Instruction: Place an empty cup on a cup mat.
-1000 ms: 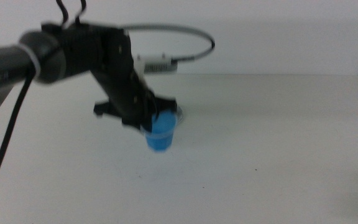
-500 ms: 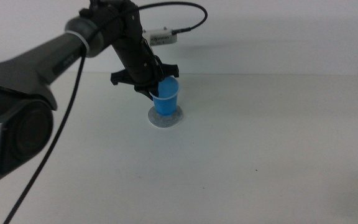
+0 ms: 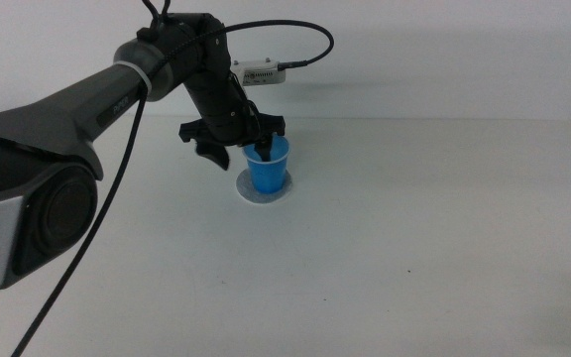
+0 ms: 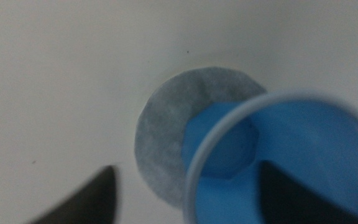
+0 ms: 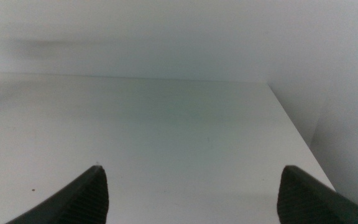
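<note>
White tabletop [image 3: 434,248] is filling our middle view, where the cup [image 3: 268,166] is standing upright on the cup mat [image 3: 264,194] with the left gripper [image 3: 238,144] spread wide, one jaw inside the rim, gripping nothing. Our left wrist view is revealing the cup's blue inside. The right gripper [image 5: 191,193], jaws gaping and empty, is facing bare table.

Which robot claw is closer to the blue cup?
Left. The left claw is right at the cup, one jaw inside it and one outside, above the cup mat. The right claw is away from it, seeing only bare table.
</note>
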You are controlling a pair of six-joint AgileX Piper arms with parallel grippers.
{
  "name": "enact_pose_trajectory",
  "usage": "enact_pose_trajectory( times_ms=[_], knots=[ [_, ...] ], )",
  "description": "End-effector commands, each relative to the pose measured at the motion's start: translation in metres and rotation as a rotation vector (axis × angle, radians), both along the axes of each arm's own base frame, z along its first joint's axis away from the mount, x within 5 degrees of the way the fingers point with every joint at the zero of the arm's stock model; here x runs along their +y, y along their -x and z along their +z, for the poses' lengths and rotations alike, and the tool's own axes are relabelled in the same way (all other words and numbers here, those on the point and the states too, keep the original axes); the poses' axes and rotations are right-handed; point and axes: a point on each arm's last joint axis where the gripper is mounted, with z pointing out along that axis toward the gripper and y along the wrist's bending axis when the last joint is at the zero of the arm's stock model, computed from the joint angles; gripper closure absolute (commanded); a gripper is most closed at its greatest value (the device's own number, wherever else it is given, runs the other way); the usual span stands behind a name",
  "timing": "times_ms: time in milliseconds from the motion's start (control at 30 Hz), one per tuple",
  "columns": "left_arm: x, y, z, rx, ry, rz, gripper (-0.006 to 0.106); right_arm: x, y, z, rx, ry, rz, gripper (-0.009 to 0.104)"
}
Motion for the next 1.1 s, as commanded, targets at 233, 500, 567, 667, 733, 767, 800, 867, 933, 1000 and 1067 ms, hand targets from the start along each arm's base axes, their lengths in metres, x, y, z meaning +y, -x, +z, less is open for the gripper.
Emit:
enact_pose_trajectory(
  times_ms=[233, 500, 567, 667, 733, 767, 800, 867, 933, 1000, 1067],
  knots=[
    [0.026, 0.025, 0.116, -0.210, 0.042, -0.041, 0.007, 0.000, 0.000, 0.000, -0.008, 0.011, 0.002, 0.002],
    [0.063, 0.145, 0.162, -0.353, -0.059, 0.027, 0.007, 0.000, 0.000, 0.000, -0.008, 0.011, 0.002, 0.002],
    [0.077, 0.178, 0.159, -0.434, -0.054, 0.009, 0.007, 0.000, 0.000, 0.000, -0.008, 0.011, 0.002, 0.002],
    [0.090, 0.215, 0.147, -0.592, -0.010, 0.003, 0.007, 0.000, 0.000, 0.000, -0.008, 0.011, 0.002, 0.002],
    [0.098, 0.237, 0.133, -0.698, 0.032, 0.010, 0.007, 0.000, 0.000, 0.000, -0.008, 0.011, 0.002, 0.002],
    [0.101, 0.248, 0.126, -0.741, 0.049, 0.012, 0.007, 0.000, 0.000, 0.000, -0.008, 0.011, 0.002, 0.002],
    [0.108, 0.266, 0.112, -0.798, 0.071, 0.016, 0.007, 0.000, 0.000, 0.000, -0.008, 0.011, 0.002, 0.002],
    [0.114, 0.283, 0.100, -0.835, 0.087, 0.019, 0.007, 0.000, 0.000, 0.000, -0.008, 0.011, 0.002, 0.002],
    [0.120, 0.301, 0.090, -0.857, 0.101, 0.025, 0.007, 0.000, 0.000, 0.000, -0.008, 0.011, 0.002, 0.002],
    [0.125, 0.317, 0.084, -0.871, 0.108, 0.028, 0.007, 0.000, 0.000, 0.000, -0.008, 0.011, 0.002, 0.002],
    [0.130, 0.329, 0.076, -0.907, 0.118, 0.028, 0.007, 0.000, 0.000, 0.000, -0.008, 0.011, 0.002, 0.002]
  ],
)
